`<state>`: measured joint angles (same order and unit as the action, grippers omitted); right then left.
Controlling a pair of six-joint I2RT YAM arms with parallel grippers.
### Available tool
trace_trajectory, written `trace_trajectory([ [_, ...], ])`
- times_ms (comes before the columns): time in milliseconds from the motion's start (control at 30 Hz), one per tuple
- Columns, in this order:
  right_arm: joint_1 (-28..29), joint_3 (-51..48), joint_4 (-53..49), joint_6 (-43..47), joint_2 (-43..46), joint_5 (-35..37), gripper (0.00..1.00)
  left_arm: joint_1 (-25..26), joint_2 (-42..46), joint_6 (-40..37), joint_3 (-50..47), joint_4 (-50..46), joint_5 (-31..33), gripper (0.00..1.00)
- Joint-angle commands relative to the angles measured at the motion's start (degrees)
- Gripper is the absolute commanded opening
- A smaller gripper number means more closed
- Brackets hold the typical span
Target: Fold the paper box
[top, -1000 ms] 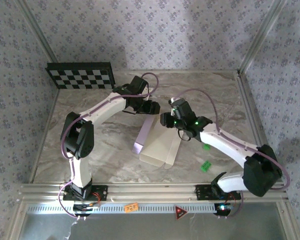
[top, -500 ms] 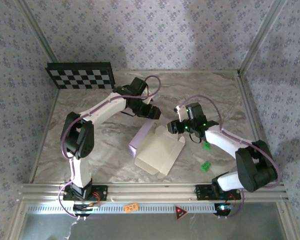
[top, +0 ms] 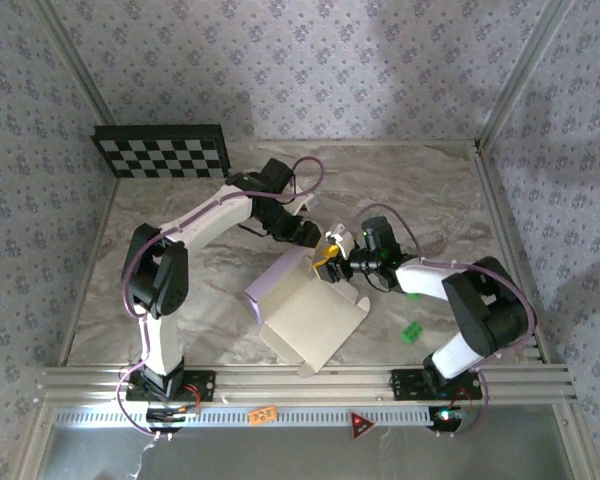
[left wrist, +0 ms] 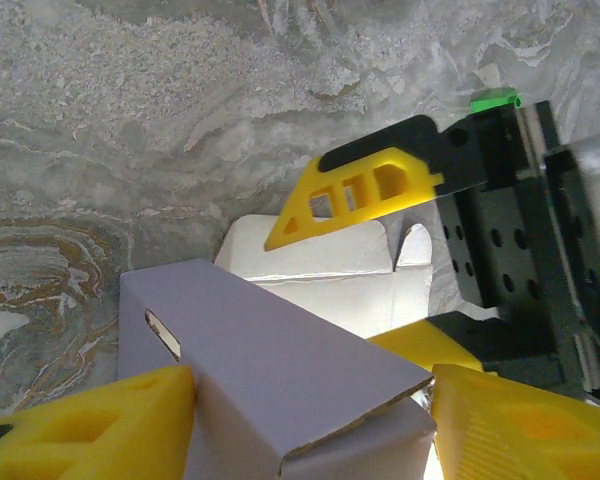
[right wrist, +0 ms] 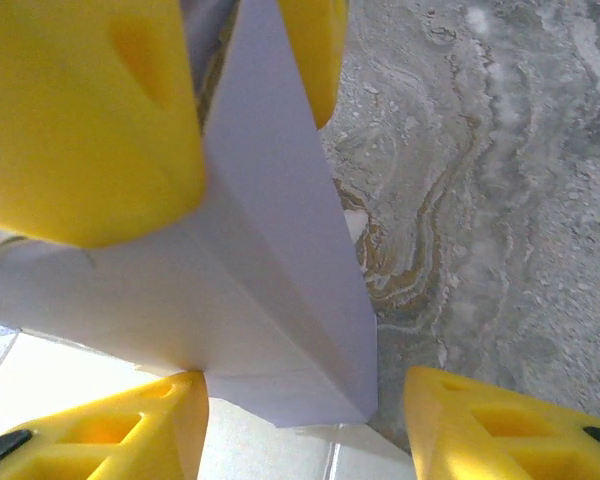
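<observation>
While both claws straddle folded wall, paper box (top: 305, 320) sits empty.

A lab test cell: checkerboard panel (top: 161, 151), aluminium frame rail (top: 300, 380), wallpapered walls (top: 310, 65).

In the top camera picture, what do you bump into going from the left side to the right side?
Checkerboard panel → paper box → right pincer → green blocks.
</observation>
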<state>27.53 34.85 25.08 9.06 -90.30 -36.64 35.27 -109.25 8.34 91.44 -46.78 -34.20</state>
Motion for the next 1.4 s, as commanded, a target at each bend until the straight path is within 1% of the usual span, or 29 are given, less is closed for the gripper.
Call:
trace_trajectory([
  [0,0.2,-1.2,9.7,0.2,-2.4,-3.3,0.52,0.1,-1.0,-1.5,0.6,-2.2,-2.2,0.62],
  [133,0.2,-1.9,14.8,-1.7,-4.9,-4.3,0.44,0.1,-1.1,-1.6,0.8,-2.0,-2.6,0.62],
  [267,0.2,-1.8,16.7,-3.0,-6.2,-3.0,0.38,0.1,-1.0,-1.3,0.8,-1.3,-3.4,0.65],
  [333,0.2,-1.7,17.5,-3.7,-6.5,-2.5,0.34,0.0,-0.9,-1.1,0.6,-0.7,-4.0,0.66],
  [500,0.1,-1.2,17.6,-5.3,-7.2,-1.4,0.22,0.0,-0.3,-0.6,0.6,0.3,-5.0,0.71],
  [667,0.2,-0.9,17.1,-6.9,-7.2,1.3,0.13,0.0,0.6,0.0,0.6,1.0,-5.8,0.74],
  [767,0.5,-0.9,16.3,-8.5,-6.5,5.5,0.05,0.0,1.1,0.4,0.0,1.4,-5.9,0.75],
  [833,1.1,-1.2,15.1,-9.2,-5.4,9.8,0.0,0.1,1.6,1.2,-1.0,2.4,-6.1,0.75],
  [1000,3.7,-1.9,10.6,-10.2,-2.3,21.7,0.0,0.0,3.7,2.9,-3.9,4.9,-7.0,0.79],
  [1133,7.2,-2.2,8.5,-9.8,-0.6,32.0,0.0,0.1,5.9,4.7,-6.3,7.2,-8.3,0.83],
  [1233,9.1,-1.6,6.7,-10.2,-0.6,38.8,0.0,0.0,8.3,5.9,-8.2,7.6,-8.6,0.85],
  [1367,10.9,-1.4,5.0,-13.1,-1.0,46.7,0.0,0.0,11.9,7.5,-10.6,11.1,-9.0,0.88],
])
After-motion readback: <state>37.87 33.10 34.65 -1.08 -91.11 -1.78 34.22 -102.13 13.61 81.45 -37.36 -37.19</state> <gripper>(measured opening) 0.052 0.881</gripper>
